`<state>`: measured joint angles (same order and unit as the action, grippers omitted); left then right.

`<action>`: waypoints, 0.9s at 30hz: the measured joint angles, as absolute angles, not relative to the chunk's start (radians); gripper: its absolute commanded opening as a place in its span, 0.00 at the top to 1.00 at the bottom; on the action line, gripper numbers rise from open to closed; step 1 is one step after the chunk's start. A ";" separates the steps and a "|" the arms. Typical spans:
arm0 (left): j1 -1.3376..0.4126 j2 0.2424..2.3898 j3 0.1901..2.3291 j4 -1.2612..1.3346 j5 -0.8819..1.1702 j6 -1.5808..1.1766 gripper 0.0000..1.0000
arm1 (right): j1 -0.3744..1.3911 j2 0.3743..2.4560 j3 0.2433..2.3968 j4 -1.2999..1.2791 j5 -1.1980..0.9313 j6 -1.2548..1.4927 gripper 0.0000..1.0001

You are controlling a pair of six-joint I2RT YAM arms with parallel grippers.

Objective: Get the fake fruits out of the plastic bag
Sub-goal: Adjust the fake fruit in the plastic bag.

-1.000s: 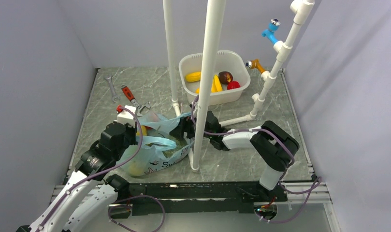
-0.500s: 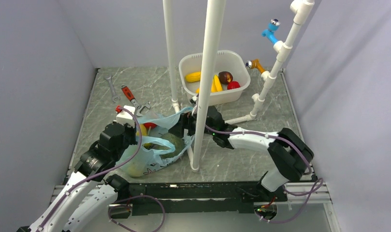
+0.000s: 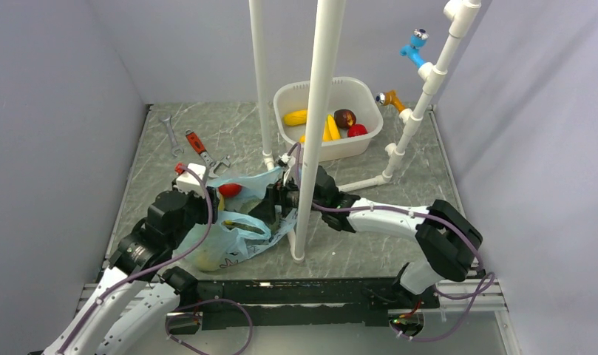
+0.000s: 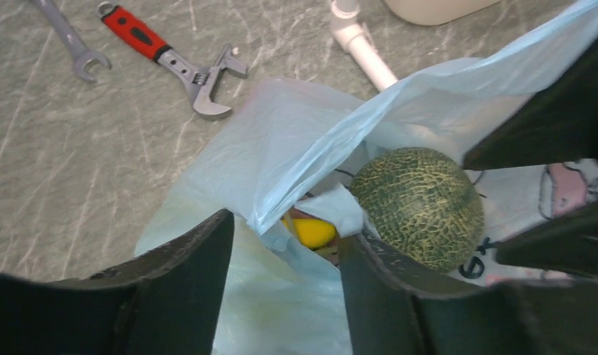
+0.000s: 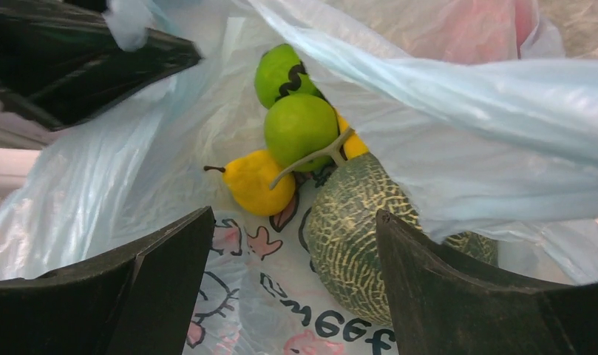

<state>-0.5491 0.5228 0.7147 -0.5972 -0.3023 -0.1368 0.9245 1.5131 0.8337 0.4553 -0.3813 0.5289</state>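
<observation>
- The left tool (image 4: 284,238) has its fingers apart, a fold of the blue bag (image 3: 236,235) lying between them.
- The right tool (image 5: 294,222) is spread wide inside the bag's mouth, gripping nothing.
- The bag lies near the surface's (image 3: 399,244) near-left corner, beside a white pole (image 3: 310,148).
- Inside it are a netted melon (image 5: 362,244) just beside one right finger, two green apples (image 5: 299,129) and a yellow pear (image 5: 259,181).
- A red fruit (image 3: 230,189) shows at the bag's far side.
- A red-handled wrench (image 4: 170,59) lies beyond the bag.
- A white tub (image 3: 333,151) at the far edge holds more fruit.
</observation>
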 measured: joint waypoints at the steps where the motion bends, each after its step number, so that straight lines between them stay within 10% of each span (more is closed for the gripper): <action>1: -0.549 0.517 0.724 -0.611 -0.284 -0.143 0.29 | 0.925 1.522 0.834 0.458 -0.385 0.531 0.18; 15: -0.553 0.612 1.061 -0.675 0.332 -0.204 0.03 | 0.945 1.552 0.804 0.496 -0.412 0.577 0.22; 27: -1.139 0.767 1.049 -0.765 -0.124 -0.177 0.01 | 0.944 1.552 0.789 0.516 -0.402 0.586 0.22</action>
